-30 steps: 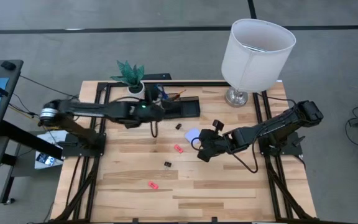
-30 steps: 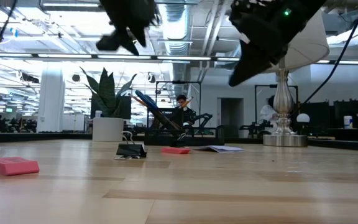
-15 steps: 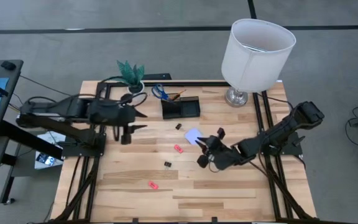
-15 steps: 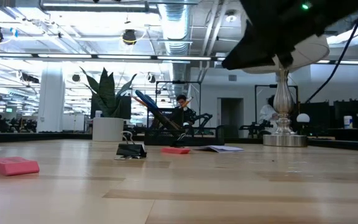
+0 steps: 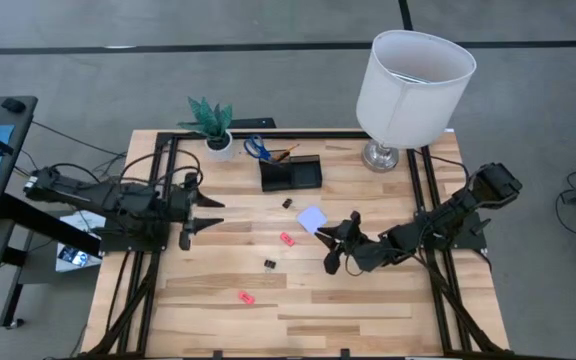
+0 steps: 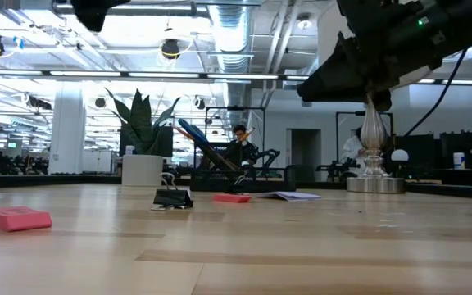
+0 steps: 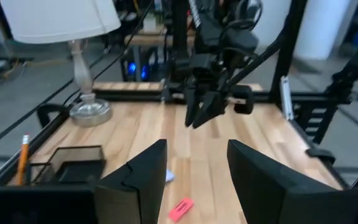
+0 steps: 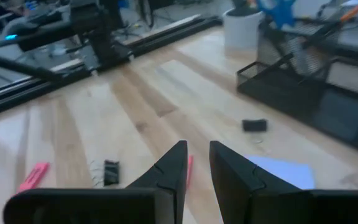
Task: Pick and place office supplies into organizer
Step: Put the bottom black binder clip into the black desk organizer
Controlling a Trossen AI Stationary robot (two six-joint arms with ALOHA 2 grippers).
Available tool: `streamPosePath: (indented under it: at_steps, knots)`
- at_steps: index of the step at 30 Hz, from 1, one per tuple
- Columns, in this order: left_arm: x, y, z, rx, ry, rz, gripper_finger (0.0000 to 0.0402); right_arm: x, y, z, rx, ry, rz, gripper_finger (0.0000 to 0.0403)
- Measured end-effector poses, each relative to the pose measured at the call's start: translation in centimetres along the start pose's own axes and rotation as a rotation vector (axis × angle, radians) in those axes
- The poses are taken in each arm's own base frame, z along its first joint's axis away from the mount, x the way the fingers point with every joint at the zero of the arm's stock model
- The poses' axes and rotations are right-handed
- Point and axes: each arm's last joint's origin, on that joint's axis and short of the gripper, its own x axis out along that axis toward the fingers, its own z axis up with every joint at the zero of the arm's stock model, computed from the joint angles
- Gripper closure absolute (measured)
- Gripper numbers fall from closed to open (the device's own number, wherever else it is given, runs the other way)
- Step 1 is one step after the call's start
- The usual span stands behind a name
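Notepad (image 5: 312, 218) lies just beyond my right pincer (image 5: 334, 250), nearly pressed together, empty; my left pincer (image 5: 196, 212) spread near the table's (image 5: 368, 320) left edge.

Black organizer (image 5: 290, 175) at table's back edge, blue-handled scissors (image 5: 257, 148) upright inside; lavender note pad (image 5: 312, 219) flat nearby.

Open-plan lab: exposed ducts (image 6: 236, 24), workstations.

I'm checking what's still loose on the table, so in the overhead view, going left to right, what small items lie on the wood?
Nearest pink eraser → black clip → second pink eraser, with another black clip at about the same place across → lavender note pad.
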Motion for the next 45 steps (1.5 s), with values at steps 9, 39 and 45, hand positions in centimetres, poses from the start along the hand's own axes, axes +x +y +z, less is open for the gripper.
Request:
streamPosePath:
  at_steps: [9,39,45]
  knots:
    - [-1.0,0.2,-4.4,-0.025,-0.124,-0.035,0.0239,2.5,0.4,-2.5,-0.005,0.033,0.011,0.0319]
    - [-2.1,-1.2,-12.3,-0.066,-0.11,-0.428,0.0239,4.1,5.8,-3.4,-0.237,0.026,0.213,0.0253]
    - [-2.3,-1.6,-12.4,-0.053,-0.1,-0.41,0.0239,6.8,8.3,-5.3,-0.262,0.039,0.21,0.0265]
